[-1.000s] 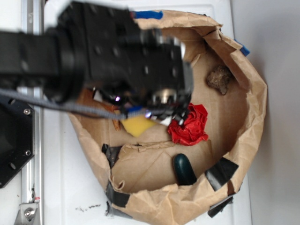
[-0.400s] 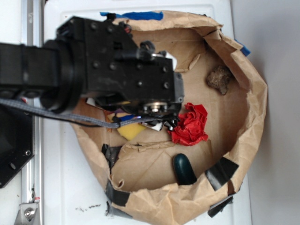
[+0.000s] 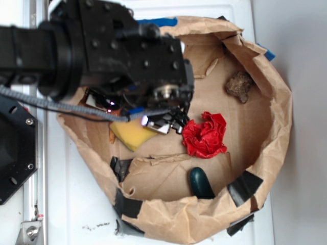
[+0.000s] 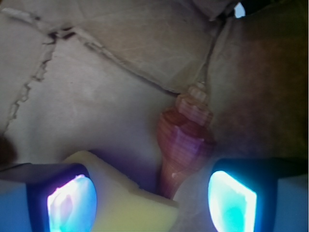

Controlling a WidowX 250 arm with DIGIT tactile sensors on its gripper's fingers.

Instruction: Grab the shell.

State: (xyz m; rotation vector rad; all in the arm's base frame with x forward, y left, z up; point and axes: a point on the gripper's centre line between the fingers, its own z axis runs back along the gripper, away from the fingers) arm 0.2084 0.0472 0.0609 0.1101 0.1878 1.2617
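**Gripper open above the shell in the paper basin**

Clearly, from the outside view, the black arm [image 3: 76, 56] covers the left part of the brown paper basin [image 3: 276, 122]. Under the arm, a yellow sponge [image 3: 130, 133] lies on the paper floor, and the gripper [image 3: 162, 122] hangs just behind the sponge. Further right is a crumpled red object [image 3: 205, 135], below it a dark green object [image 3: 201, 184], and near the right wall a brown rock [image 3: 239, 86].

In the wrist view, the left finger pad [image 4: 67, 203] glows above the sponge [image 4: 125, 203]. The shell [image 4: 186, 142] lies between the two pads, touching the sponge at its lower end, its spiral tip pointing up toward a fold of the paper. The right pad [image 4: 231, 200] stands apart from the shell. The jaws are spread and hold nothing.
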